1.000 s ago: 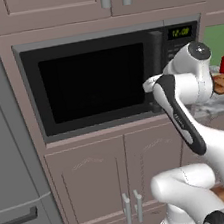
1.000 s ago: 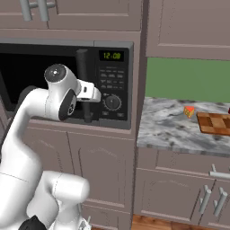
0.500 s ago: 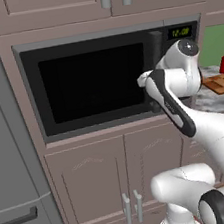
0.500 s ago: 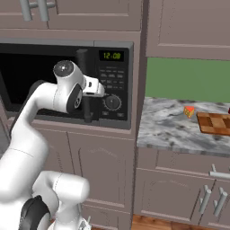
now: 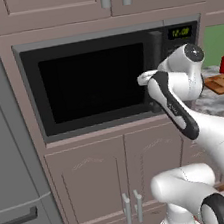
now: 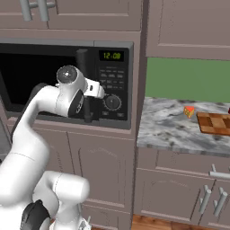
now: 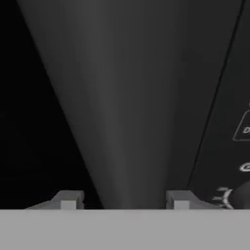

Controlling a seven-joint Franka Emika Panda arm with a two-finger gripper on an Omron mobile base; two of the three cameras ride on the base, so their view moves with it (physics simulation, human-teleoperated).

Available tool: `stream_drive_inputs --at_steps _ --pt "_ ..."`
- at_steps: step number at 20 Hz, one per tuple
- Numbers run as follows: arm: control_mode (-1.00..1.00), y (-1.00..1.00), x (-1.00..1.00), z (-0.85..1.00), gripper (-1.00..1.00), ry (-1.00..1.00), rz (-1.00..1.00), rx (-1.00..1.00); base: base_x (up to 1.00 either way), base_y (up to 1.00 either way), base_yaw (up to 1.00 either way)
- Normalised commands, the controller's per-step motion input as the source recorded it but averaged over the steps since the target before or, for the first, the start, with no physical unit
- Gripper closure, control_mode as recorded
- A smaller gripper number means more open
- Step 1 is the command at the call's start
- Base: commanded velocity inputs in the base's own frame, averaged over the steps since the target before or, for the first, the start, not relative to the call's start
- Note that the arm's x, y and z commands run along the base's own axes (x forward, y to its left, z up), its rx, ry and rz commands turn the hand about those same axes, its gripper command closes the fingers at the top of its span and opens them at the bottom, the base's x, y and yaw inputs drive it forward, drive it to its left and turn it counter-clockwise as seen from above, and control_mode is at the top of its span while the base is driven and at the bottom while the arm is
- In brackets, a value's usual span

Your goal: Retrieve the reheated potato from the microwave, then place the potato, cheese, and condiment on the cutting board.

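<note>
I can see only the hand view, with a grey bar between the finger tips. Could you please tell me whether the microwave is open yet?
Observer: Not yet. In the left base view the microwave is shut, its dark glass flush with the frame.
Operator: Thank you. What is the grey bar, please?
Observer: It is the microwave's vertical handle, just left of the keypad.
Operator: And where is the cheese?
Observer: The cheese lies on the counter, just left of the cutting board, not on it.
</note>
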Motion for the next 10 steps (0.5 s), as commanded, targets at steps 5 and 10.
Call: stream_drive_inputs --at_steps 5,10 --pt "-1.0 0.26 0.38 -0.29 1.0 -0.09 0.04 0.14 0.0 0.0 0.0" --pt "-1.0 0.39 -0.23 -0.14 1.0 0.0 0.17 0.11 0.0 0.0 0.0"
